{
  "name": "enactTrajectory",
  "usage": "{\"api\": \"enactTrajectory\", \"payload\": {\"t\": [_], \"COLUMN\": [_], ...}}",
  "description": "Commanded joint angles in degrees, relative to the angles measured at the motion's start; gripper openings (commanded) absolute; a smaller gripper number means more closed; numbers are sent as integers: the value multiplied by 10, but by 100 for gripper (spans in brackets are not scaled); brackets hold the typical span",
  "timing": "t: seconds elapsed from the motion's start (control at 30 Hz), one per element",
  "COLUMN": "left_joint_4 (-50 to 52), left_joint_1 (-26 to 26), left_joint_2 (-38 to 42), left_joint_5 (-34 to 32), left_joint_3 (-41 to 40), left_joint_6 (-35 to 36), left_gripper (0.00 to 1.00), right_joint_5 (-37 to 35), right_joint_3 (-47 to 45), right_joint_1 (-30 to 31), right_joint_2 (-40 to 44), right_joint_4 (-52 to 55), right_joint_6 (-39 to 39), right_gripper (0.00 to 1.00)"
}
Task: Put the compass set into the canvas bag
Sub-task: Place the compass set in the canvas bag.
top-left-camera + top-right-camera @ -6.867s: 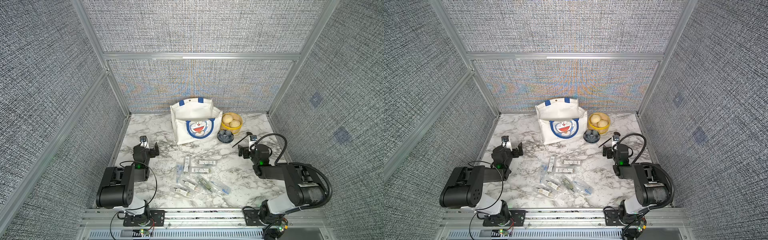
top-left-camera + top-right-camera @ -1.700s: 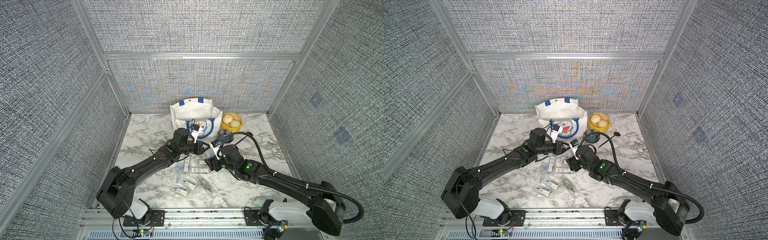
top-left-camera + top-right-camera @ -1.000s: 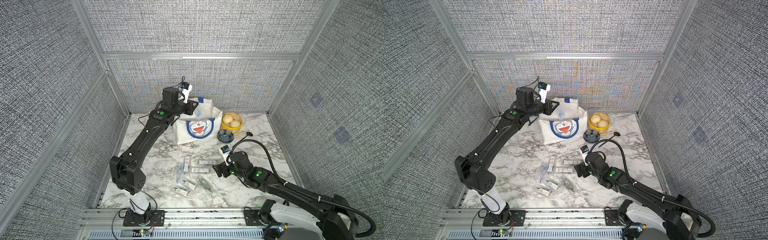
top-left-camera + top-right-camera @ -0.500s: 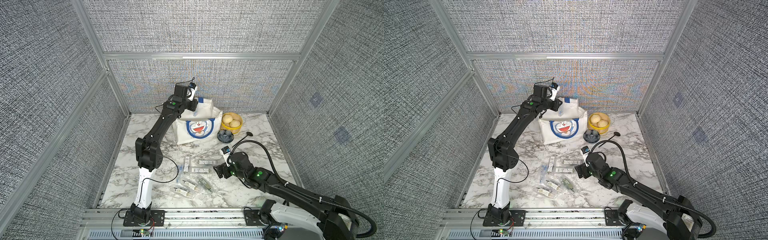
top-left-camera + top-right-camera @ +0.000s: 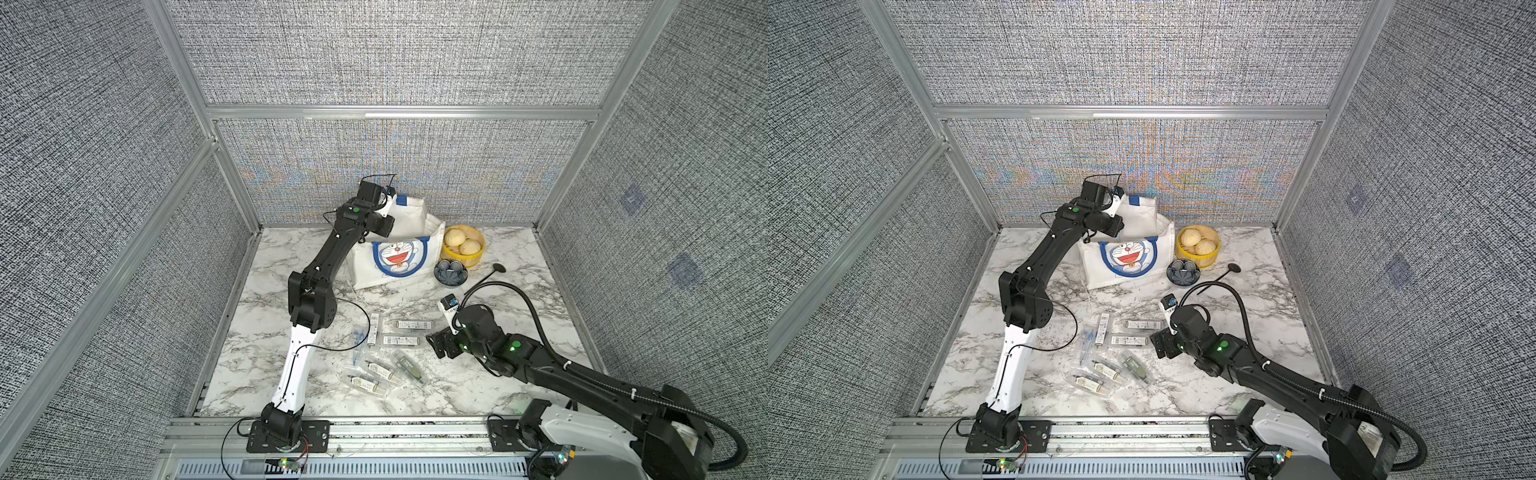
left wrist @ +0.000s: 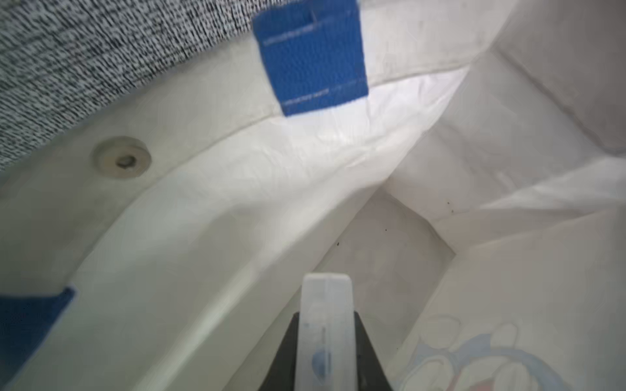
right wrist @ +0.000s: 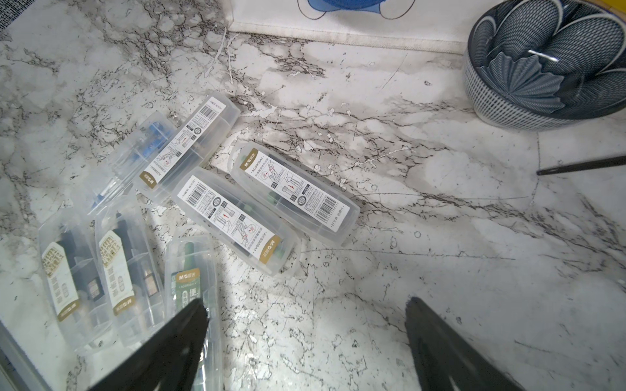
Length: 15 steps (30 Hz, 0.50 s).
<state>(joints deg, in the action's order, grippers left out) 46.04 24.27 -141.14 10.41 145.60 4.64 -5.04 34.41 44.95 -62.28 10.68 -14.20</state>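
Note:
The canvas bag (image 5: 409, 266) (image 5: 1133, 270), off-white with a blue cartoon cat on its front, stands open at the back of the marble table. My left gripper (image 5: 381, 226) (image 6: 325, 321) hangs over the bag's open mouth, shut on a compass set (image 6: 326, 304) in a clear plastic case, with the bag's white inside (image 6: 399, 237) right below it. Several more compass sets (image 5: 409, 325) (image 7: 291, 193) lie in the middle of the table. My right gripper (image 5: 440, 345) (image 7: 305, 315) stands open well above bare marble beside them, with nothing between its fingers (image 7: 189, 325).
A yellow steamer basket (image 5: 478, 257) with buns stands to the right of the bag. In front of it sit a dark blue patterned bowl (image 5: 450, 272) (image 7: 542, 57) and a black spoon (image 5: 494, 270). Grey fabric walls with metal posts close in the table.
My left gripper has taken hold of the compass set and moved up, from left of the bag to over its open mouth. The right arm has moved too.

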Motion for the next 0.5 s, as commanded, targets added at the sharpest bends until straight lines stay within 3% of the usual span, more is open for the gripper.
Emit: {"api": "enactTrajectory", "payload": {"t": [0.0, 0.27, 0.47], "left_joint_4": [44, 144, 183], "left_joint_1": [-1, -1, -1], "left_joint_2": [-8, -10, 37], "left_joint_5": [-11, 6, 17], "left_joint_3": [14, 28, -25], "left_joint_6": [16, 36, 51], "left_gripper": [7, 8, 8], "right_joint_5": [7, 8, 10], "right_joint_3": [4, 4, 5], "right_joint_1": [-1, -1, -1], "right_joint_2": [-5, -11, -15], "right_joint_4": [-6, -11, -20], "right_joint_6": [4, 6, 8], "right_gripper": [91, 91, 91]}}
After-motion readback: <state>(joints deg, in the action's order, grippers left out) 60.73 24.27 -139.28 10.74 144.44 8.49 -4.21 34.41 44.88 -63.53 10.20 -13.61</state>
